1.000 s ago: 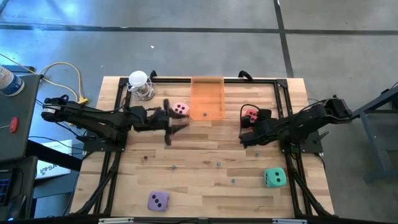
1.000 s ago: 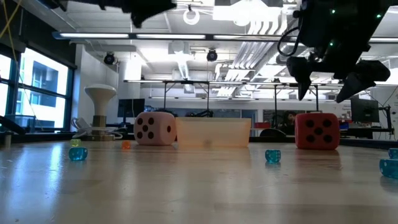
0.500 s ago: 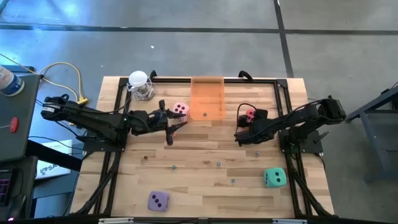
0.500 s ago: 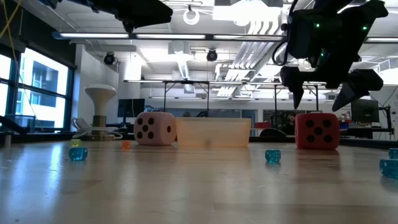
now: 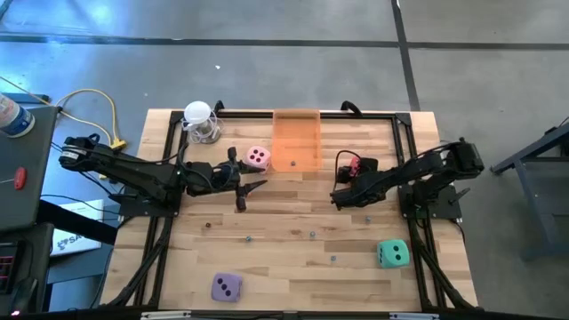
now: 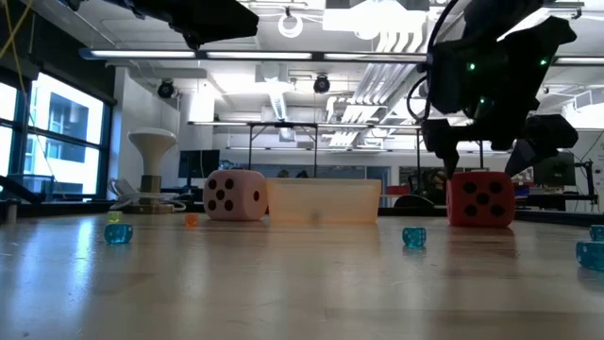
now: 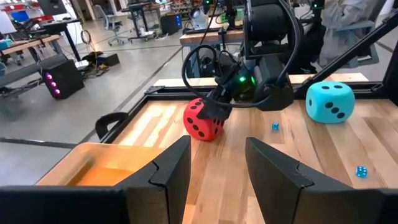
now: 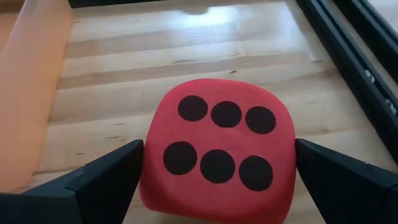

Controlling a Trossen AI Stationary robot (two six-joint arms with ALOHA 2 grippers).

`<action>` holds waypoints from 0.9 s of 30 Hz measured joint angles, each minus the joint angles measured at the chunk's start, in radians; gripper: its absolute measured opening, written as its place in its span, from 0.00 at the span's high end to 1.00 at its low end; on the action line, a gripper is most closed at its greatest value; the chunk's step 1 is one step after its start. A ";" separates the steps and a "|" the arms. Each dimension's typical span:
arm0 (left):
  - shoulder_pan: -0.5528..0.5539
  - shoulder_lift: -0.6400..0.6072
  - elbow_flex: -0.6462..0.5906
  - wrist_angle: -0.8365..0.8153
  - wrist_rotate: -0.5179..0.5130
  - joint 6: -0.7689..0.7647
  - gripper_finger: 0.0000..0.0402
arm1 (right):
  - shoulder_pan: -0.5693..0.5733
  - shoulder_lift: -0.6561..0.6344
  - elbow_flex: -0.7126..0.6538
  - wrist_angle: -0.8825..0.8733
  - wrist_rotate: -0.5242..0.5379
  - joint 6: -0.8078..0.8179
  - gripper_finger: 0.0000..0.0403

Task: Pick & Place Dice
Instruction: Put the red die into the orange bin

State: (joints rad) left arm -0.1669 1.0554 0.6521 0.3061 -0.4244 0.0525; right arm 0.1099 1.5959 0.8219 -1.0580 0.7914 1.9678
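A: Table (image 5: 284,258) first. The orange bin (image 5: 296,140) is at the far edge, the pink die (image 5: 258,157) just left of it and the red die (image 5: 358,164) to its right. The teal die (image 5: 392,253) and purple die (image 5: 226,286) sit near the front.

B: Which step?

A: Approach for the pick, I judge. My right gripper (image 8: 211,180) hangs over the red die, fingers wide, straddling it without a grip. My left gripper (image 7: 214,165) waits beside the pink die, fingers narrow and empty.

B: Next?

A: Lower, centre, then close.

Desk (image 5: 284,222), overhead: bin (image 5: 295,140) at 12 o'clock; one die (image 5: 258,157) just left, another (image 5: 357,164) right; remaining dice at 4 (image 5: 392,253) and 7 o'clock (image 5: 226,286).
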 joint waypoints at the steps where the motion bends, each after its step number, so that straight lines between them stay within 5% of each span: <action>1: 0.000 0.002 0.000 0.000 0.000 0.000 0.63 | -0.002 0.005 0.000 0.002 0.000 0.000 0.01; 27: 0.000 0.008 -0.002 -0.060 0.001 -0.053 0.63 | -0.031 0.051 0.000 0.031 -0.035 -0.005 0.01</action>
State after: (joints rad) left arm -0.1669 1.0630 0.6506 0.2459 -0.4232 -0.0006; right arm 0.0789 1.6466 0.8223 -1.0274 0.7564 1.9633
